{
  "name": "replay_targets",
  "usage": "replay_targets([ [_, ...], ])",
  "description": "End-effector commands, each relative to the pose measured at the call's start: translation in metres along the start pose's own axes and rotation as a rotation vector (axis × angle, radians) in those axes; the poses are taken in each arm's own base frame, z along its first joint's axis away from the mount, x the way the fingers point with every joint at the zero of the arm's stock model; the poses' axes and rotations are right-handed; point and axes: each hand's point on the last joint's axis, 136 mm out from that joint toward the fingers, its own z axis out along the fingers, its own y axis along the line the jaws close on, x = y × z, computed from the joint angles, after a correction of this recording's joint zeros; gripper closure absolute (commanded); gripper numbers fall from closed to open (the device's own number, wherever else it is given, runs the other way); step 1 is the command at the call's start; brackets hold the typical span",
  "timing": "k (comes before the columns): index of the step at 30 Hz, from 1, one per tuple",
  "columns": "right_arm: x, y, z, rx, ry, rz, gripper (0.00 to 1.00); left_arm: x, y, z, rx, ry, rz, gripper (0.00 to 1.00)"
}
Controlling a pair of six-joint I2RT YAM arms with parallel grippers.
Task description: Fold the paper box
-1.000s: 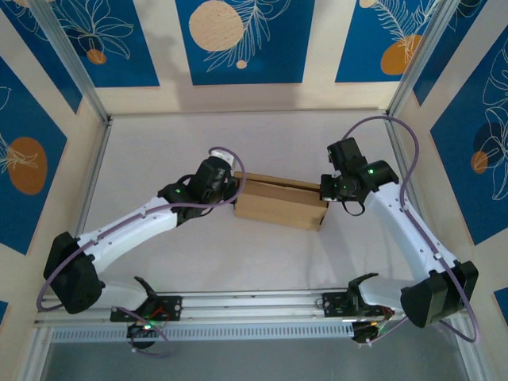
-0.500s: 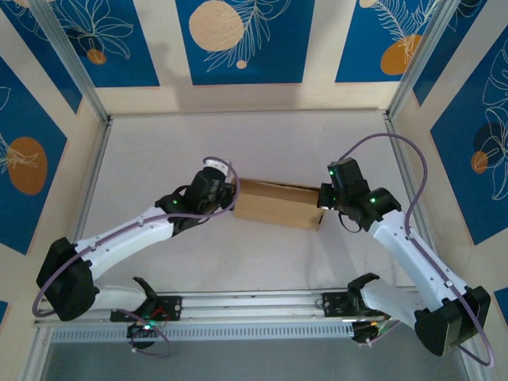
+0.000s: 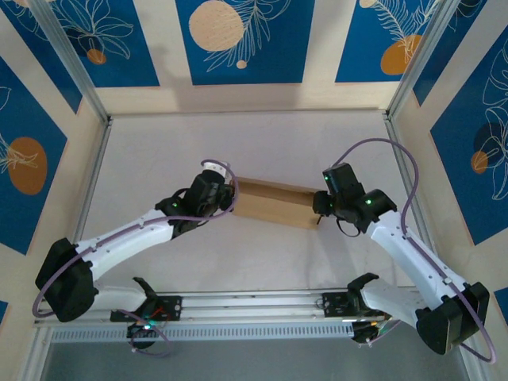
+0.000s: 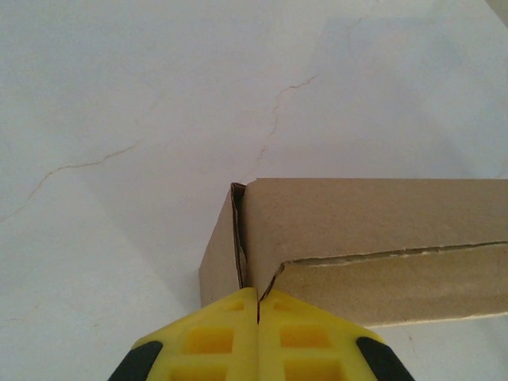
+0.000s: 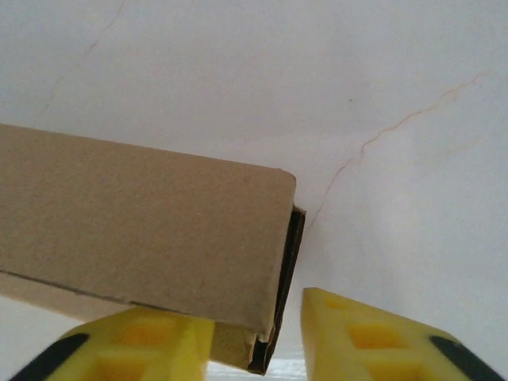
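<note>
Counted one paper box (image 3: 274, 205), plain brown and unmarked, folded into a shallow block and held above the white surface (image 3: 238, 143) directly between two claws. Counted two arms, one claw apiece, one at each short end of the box.

Found the left claw (image 3: 231, 198) clenched at the box's left end. From the left wrist, saw both yellow fingers (image 4: 214, 341) pressed flat together, the left claw (image 4: 256, 305) touching the paper box (image 4: 357, 230) at its near corner. Traced the corner's upright seam straight down into the line between the two fingers, and read that as a pinch on the thin cardboard edge. Noted two panels just ahead of that claw: one top face, and one front face below a ragged crease.

Found the right claw (image 3: 319, 208) released at the opposite end. From the right wrist, saw its two fingers standing apart: one (image 5: 135, 341) tucked under the near edge of the paper box (image 5: 135, 222), the other (image 5: 357, 333) just beside the end corner but clear of it, with a strip of white surface between. Placed the box's corner inside the gap of the right claw (image 5: 252, 321). Noted one dark slit along that end edge, between cardboard layers.

Made out two thin crack lines in the surface beyond the left claw, and two beyond the right.
</note>
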Motion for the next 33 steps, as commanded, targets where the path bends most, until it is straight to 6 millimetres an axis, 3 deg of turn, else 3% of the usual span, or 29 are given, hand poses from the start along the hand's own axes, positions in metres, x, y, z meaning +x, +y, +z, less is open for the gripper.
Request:
replay_targets([
  [1, 0.008, 0.016, -0.014, -0.104, 0.043, -0.037, 0.52, 0.029, 0.017, 0.005, -0.082, 0.107, 0.033, 1.0],
  [4, 0.008, 0.022, -0.024, -0.152, 0.029, -0.058, 0.29, 0.028, 0.017, 0.006, -0.089, 0.112, 0.039, 1.0],
  [7, 0.008, 0.031, -0.036, -0.229, 0.006, -0.105, 0.15, 0.029, 0.016, 0.007, -0.09, 0.12, 0.041, 1.0],
  [14, 0.002, 0.051, -0.066, -0.445, -0.035, -0.131, 0.09, 0.028, 0.017, 0.007, -0.099, 0.124, 0.044, 1.0],
  [17, -0.003, 0.053, -0.078, -0.506, -0.049, -0.113, 0.11, 0.029, 0.018, 0.007, -0.101, 0.127, 0.045, 1.0],
  [19, -0.011, 0.047, -0.083, -0.509, -0.068, -0.043, 0.2, 0.029, 0.018, 0.008, -0.102, 0.127, 0.044, 1.0],
  [26, -0.014, 0.004, -0.063, -0.329, 0.008, 0.43, 0.51, 0.031, 0.018, 0.009, -0.101, 0.133, 0.045, 1.0],
  [33, -0.013, 0.003, -0.046, -0.326, 0.066, 0.517, 0.57, 0.031, 0.017, 0.01, -0.097, 0.134, 0.046, 1.0],
])
